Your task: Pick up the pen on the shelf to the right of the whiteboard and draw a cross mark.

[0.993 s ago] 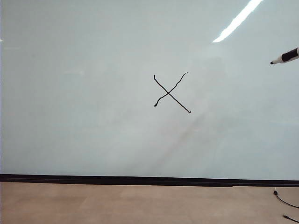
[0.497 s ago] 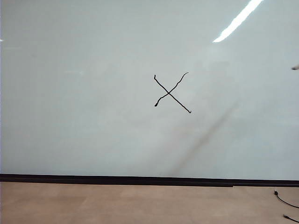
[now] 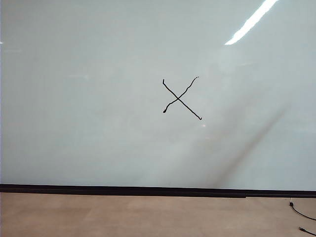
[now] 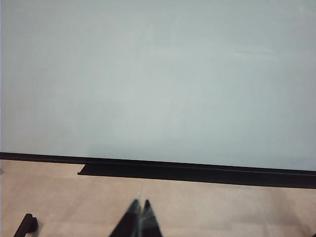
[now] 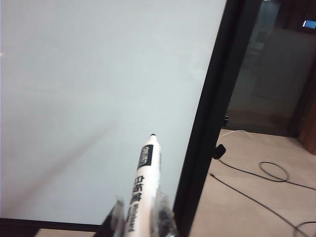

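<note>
The whiteboard (image 3: 98, 98) fills the exterior view, with a black strip (image 3: 123, 189) along its lower edge. On it, a little right of the middle, is the cross mark (image 3: 180, 98), two thin wavy black strokes. Neither gripper nor the pen shows in that view. In the right wrist view my right gripper (image 5: 140, 212) is shut on the pen (image 5: 144, 182), a white marker with a black band and printed lettering, its tip pointing at the whiteboard (image 5: 98, 98) near the board's black right edge (image 5: 207, 123). In the left wrist view my left gripper (image 4: 139, 203) is shut and empty, above the floor before the whiteboard (image 4: 148, 74).
Tan floor (image 3: 148, 217) runs below the board. Black cables lie on it at the far right (image 3: 301, 213), and in the right wrist view more cables (image 5: 256, 177) trail beyond the board's edge. A small black object (image 4: 25, 224) sits on the floor in the left wrist view.
The pen's tip, seen at the right edge of the exterior view a second ago, has gone out of that view to the right. A faint diagonal shadow on the board has drifted right.
</note>
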{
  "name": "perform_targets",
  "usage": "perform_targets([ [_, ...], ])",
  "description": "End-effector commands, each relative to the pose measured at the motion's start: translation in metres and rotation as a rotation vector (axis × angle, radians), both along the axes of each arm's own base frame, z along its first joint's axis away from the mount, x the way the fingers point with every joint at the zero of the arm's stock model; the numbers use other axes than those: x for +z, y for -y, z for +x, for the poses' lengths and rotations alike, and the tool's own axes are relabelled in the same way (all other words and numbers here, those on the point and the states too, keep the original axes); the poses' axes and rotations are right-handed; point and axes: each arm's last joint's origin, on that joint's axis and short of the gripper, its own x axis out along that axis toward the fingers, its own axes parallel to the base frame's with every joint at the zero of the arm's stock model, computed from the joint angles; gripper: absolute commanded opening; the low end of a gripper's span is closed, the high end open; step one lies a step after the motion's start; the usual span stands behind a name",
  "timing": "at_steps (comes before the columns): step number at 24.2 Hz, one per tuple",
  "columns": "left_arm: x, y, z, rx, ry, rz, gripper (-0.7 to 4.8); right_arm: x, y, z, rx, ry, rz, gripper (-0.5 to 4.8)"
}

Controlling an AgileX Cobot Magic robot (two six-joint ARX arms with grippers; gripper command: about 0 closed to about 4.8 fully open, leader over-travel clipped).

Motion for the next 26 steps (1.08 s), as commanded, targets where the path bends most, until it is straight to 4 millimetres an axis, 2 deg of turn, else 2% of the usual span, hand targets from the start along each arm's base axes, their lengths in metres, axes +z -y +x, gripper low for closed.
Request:
perform_targets([
  [1, 0.0016, 0.0001, 0.0000, -0.004, 0.011, 0.004, -0.05, 0.0056, 0.0035, -0.0009, 0.065, 0.053, 0.057, -0.06],
  [26, 0.0016, 0.0001, 0.0000, -0.004, 0.011, 0.004, -0.05, 0.0059, 0.0067, -0.0012, 0.028, 0.057, 0.059, -0.06],
])
